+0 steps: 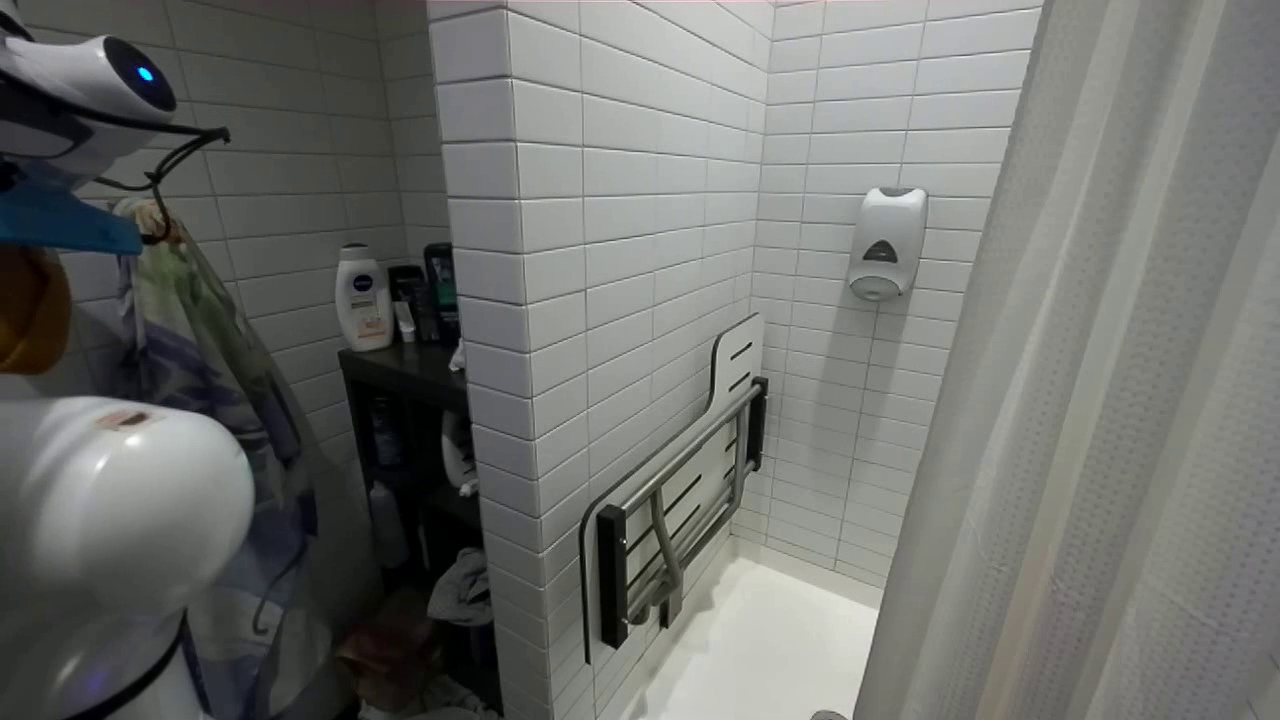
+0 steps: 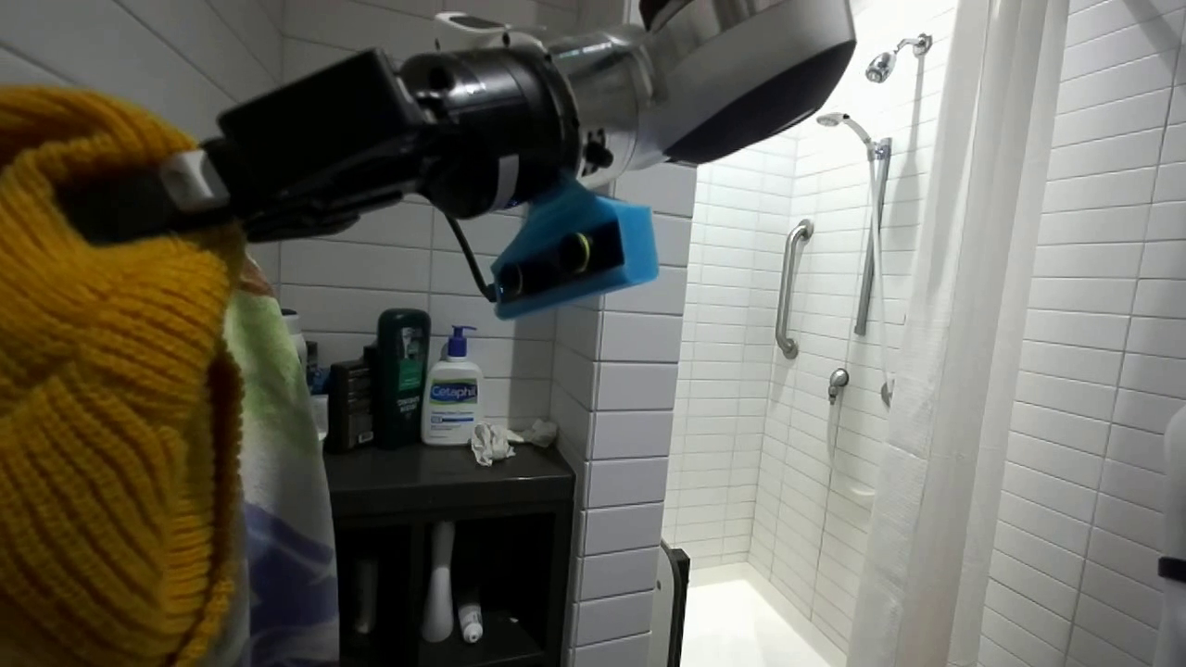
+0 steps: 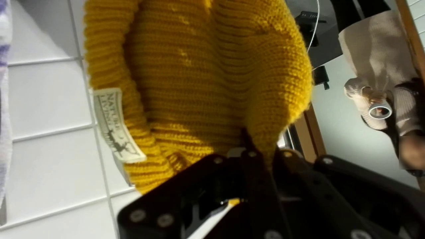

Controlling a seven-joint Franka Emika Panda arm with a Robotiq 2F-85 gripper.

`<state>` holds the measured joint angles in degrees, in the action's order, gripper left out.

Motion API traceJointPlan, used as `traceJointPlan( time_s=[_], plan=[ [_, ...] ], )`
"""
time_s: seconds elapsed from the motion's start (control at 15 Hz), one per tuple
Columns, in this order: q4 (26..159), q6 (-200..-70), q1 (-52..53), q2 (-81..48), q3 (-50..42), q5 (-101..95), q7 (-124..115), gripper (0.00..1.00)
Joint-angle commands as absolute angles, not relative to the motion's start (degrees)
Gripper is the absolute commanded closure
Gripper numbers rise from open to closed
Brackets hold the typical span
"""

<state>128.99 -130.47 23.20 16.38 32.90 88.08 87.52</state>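
Note:
A mustard-yellow ribbed knit hat [image 3: 206,73] with a sewn-on cream label [image 3: 118,127] hangs in my gripper [image 3: 269,156]. The fingers are closed on a fold of its edge. In an exterior view the gripper [image 2: 130,199] is partly covered by the hat [image 2: 111,389], which drapes down around the fingers. In an exterior view only a bit of the hat [image 1: 32,310] shows at the left edge, and the gripper is out of frame. A multicoloured towel [image 2: 283,463] hangs just behind the hat; it also shows in an exterior view [image 1: 210,380].
A dark shelf [image 2: 445,482] beside the towel bears several bottles, among them a white pump bottle [image 2: 452,398]. A tiled partition [image 1: 540,300] separates it from the shower. A folded shower seat [image 1: 680,490] and a curtain [image 1: 1100,400] are there. A person [image 3: 382,66] appears in the wrist view.

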Motion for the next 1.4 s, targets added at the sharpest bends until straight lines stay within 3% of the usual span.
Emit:
traceJointPlan(
  time_s=[0.0,0.2,0.27,0.4,1.0,1.33],
  plan=[
    [127.2,-132.13,23.5,13.81,33.04,87.02,87.57,0.99],
    [127.15,-132.98,23.58,12.33,33.17,86.42,87.4,0.99],
    [127.15,-133.25,23.57,11.8,33.28,85.56,87.02,0.69],
    [127.02,-133.75,23.69,10.67,33.29,84.2,86.63,0.65],
    [126.99,-135.26,23.98,8.97,32.45,81.89,86.13,0.04],
    [128.65,-136.12,23.36,10.76,30.79,81.7,86.08,0.0]
  ],
)
